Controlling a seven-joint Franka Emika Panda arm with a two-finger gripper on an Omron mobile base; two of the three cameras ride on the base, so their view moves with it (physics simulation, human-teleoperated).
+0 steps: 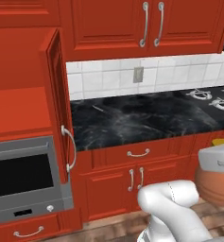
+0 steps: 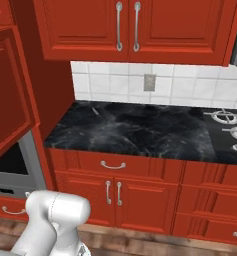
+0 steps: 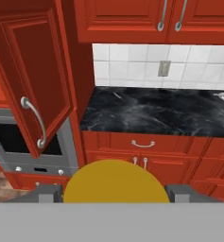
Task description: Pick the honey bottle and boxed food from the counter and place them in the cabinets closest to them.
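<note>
Honey bottle [image 3: 114, 182] sits between the two dark finger tips of the gripper [image 3: 114, 193], one tip at each flank; the fingers grasp it. In the hand view its yellow rounded top faces the camera, and its long axis appears to run upright, across the gripper. In the left base view the orange-brown bottle [image 1: 216, 182] shows at the right edge, well below the counter's front edge and out in the room before the lower drawer fronts.

Left of the counter, an open cabinet door [image 1: 59, 104] swings out into the room, its free edge with the curved silver handle [image 1: 70, 149] standing forward of the counter's front edge. Behind that door is the grey oven [image 1: 23, 175]. Above the counter the upper cabinets [image 2: 135, 27] are closed, white tiles [image 2: 140, 82] between. At the counter's right end lie the stove burners [image 2: 227, 122].
</note>
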